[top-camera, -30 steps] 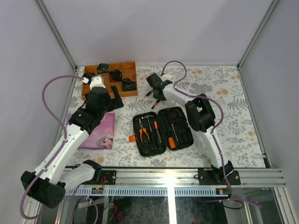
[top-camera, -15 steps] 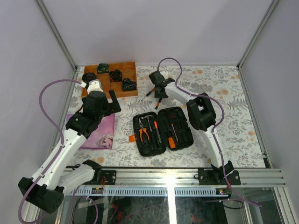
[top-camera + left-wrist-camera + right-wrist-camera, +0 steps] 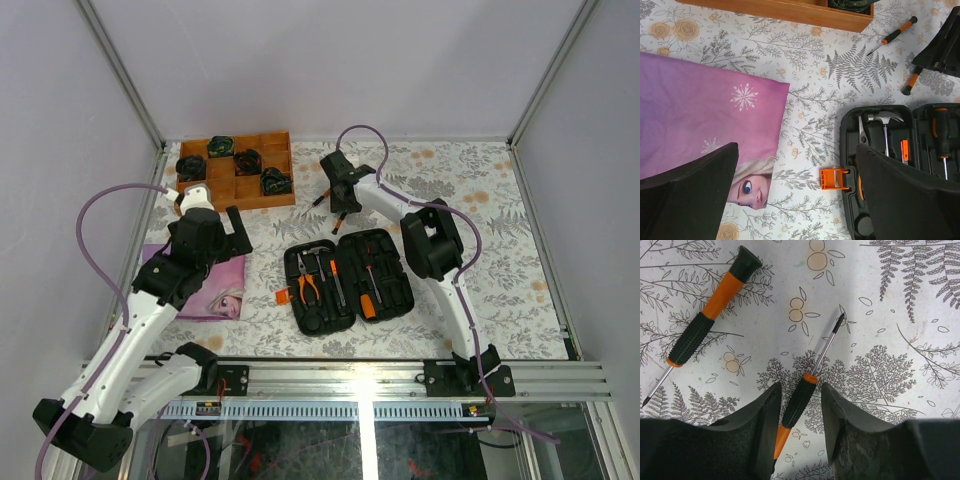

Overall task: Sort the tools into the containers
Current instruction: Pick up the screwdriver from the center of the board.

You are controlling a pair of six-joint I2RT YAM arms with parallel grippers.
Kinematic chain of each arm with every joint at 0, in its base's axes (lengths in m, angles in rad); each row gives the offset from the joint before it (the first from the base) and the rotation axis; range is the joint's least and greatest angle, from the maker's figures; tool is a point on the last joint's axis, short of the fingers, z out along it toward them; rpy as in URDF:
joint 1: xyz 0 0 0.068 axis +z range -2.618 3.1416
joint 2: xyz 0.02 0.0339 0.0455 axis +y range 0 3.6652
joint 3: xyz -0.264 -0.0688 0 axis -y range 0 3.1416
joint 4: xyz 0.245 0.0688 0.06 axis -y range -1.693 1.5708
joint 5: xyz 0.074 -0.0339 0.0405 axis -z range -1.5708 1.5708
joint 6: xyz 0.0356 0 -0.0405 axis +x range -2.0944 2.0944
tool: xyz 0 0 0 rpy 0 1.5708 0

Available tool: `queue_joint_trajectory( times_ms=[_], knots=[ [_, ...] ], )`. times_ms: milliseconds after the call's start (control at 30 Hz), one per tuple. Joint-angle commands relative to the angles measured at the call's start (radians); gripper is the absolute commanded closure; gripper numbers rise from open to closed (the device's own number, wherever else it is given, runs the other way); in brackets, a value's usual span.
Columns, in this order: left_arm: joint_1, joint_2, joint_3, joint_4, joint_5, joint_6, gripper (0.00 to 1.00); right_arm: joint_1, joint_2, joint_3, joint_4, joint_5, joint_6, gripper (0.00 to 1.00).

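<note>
Black tool case (image 3: 845, 135) lies open, partly hidden behind one finger of the left gripper (image 3: 796, 150), whose fingers are spread wide. A hammer (image 3: 884, 120), pliers (image 3: 861, 137) and a stowed screwdriver (image 3: 940, 125) sit in its slots. Right gripper (image 3: 800, 387) is part-spread, a loose screwdriver (image 3: 796, 407) on the table (image 3: 890, 290) between its fingers, unclamped. A second screwdriver (image 3: 705, 320) lies just outside them. The wooden tray (image 3: 272, 146) holds dark objects

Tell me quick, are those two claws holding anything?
Left gripper: open, empty.
Right gripper: open, straddling a screwdriver, not gripping it.
</note>
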Motion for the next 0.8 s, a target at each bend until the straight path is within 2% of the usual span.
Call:
queue_joint_trajectory(
  times_ms=[0, 133, 367, 600, 767],
  knots=[
    [0.006, -0.015, -0.014, -0.027, -0.023, -0.004, 0.0, 0.015, 0.006, 0.031, -0.067, -0.045, 0.02, 0.57],
    [0.007, -0.029, -0.003, -0.045, -0.016, -0.006, 0.0, 0.017, 0.02, 0.047, -0.09, -0.053, 0.025, 0.62],
    [0.006, -0.053, -0.025, -0.046, -0.015, -0.022, 0.0, 0.015, 0.0, 0.038, -0.059, -0.037, 0.015, 0.82],
    [0.006, -0.064, -0.055, -0.026, -0.042, -0.032, 0.0, -0.023, -0.017, 0.021, 0.062, -0.123, 0.003, 0.93],
    [0.006, -0.091, -0.061, -0.021, -0.045, -0.032, 0.0, -0.076, -0.163, -0.141, 0.222, -0.138, 0.01, 0.97]
  ],
)
